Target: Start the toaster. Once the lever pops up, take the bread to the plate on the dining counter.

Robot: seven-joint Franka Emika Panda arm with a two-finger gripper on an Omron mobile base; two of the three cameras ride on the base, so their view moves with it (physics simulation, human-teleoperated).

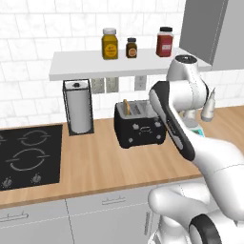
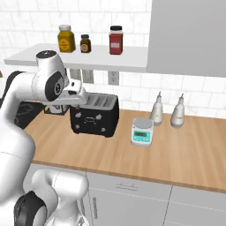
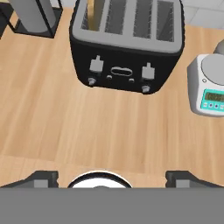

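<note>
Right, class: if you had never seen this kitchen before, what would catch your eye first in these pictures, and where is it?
The black toaster stands mid-counter with a bread slice poking from its left slot. Above it, three jars line a white wall shelf. The white robot arm bends across in front of the toaster, its end effector open over the wood counter.

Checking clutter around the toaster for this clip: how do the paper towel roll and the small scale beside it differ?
The paper towel roll stands tall and upright in a black wire frame; the scale is low and flat. The roll is plain white; the scale has a teal front with a display. The roll stands by the cooktop, the scale toward the bottles. Both rest on the wooden counter, flanking the toaster.
</note>
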